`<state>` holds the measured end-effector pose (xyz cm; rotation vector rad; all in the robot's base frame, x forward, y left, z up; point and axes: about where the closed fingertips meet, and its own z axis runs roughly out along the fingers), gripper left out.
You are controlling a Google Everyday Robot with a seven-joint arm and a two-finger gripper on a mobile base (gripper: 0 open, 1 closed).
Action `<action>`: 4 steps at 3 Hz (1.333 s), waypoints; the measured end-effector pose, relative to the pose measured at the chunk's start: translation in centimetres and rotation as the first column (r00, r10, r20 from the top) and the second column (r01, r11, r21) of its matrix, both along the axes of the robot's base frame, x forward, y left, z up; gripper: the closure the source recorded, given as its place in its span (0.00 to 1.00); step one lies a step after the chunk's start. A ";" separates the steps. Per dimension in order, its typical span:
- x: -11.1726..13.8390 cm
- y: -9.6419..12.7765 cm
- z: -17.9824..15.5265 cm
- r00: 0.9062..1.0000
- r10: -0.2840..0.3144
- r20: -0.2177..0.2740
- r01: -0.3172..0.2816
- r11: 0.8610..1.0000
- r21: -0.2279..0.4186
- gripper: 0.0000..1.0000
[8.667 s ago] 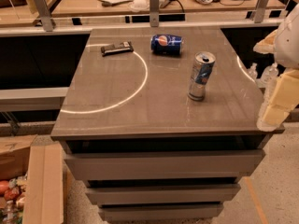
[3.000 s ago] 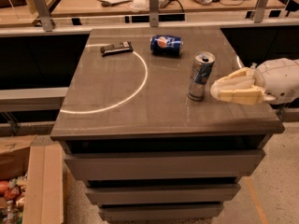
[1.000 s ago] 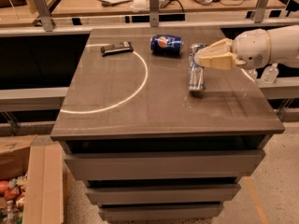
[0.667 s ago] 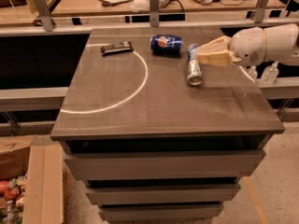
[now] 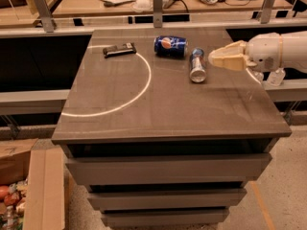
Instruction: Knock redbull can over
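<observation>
The redbull can [image 5: 197, 65], slim and silver with blue panels, lies on its side on the grey table [image 5: 168, 114], silver end toward the camera. It rests just right of the wider blue Pepsi can [image 5: 171, 46], which also lies on its side. My gripper [image 5: 216, 60] comes in from the right above can height, its tan tips just right of the redbull can with a small gap between them. It holds nothing.
A dark flat bar-shaped object [image 5: 119, 49] lies at the table's back left. A white arc is marked on the tabletop. A railing with metal posts [image 5: 157, 1] runs behind the table. A cardboard box [image 5: 29, 186] stands on the floor at the lower left.
The redbull can has gone from upright to tilted to lying flat on its side. My gripper swung in from the right, pushed the can's top, and now sits slightly back to the right.
</observation>
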<state>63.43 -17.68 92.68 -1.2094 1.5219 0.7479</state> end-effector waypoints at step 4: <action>-1.2 -6.3 -1.5 0.984 -0.177 -0.037 0.174 0.983 -0.060 0.62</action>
